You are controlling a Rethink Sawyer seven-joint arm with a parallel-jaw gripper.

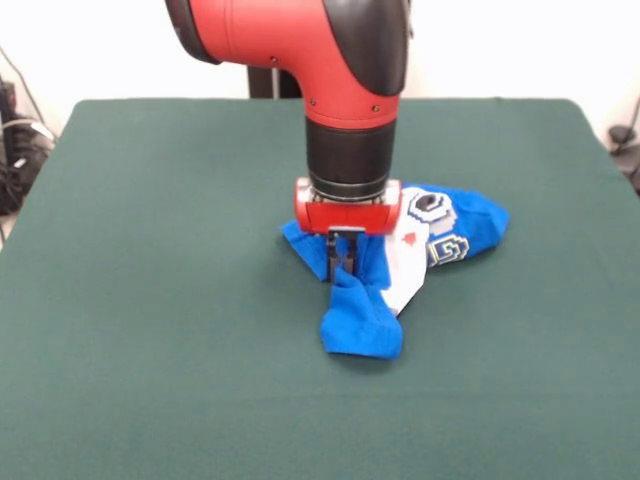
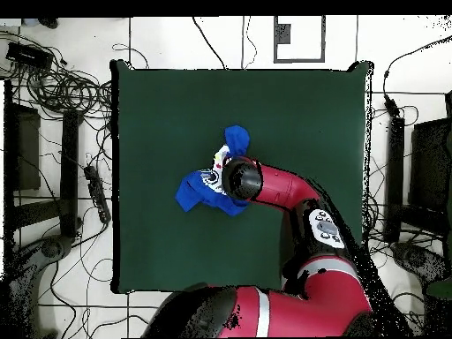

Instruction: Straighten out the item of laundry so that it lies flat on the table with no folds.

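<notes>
A large rectangular desk (image 1: 150, 330) covered in dark green felt-like cloth fills nearly the whole front view. In the overhead view it sits on a pale tiled floor (image 2: 194, 42) with black cables (image 2: 62, 84) strewn at about nine and ten o'clock of the desk.

A thick red and black robot arm (image 1: 330, 50) comes down from twelve o'clock in the front view and stands upright over the middle of the desk. In the overhead view it reaches in from about five o'clock.

A small bright blue short-sleeved T-shirt (image 1: 365, 320) lies crumpled near the centre of the desk, well away from every edge. It is bunched and folded, not flat. In the front view one blue flap trails toward six o'clock, and a rounder part with a white-grey and yellow print (image 1: 445, 245) spreads toward three o'clock. White inner cloth shows between these two parts.

The dark end effector (image 1: 345, 255) hangs below the arm's red wrist, right at the top of the bunched shirt. Its narrow fingers stand close together with blue cloth about them. Whether they actually pinch the cloth cannot be told from either view.
</notes>
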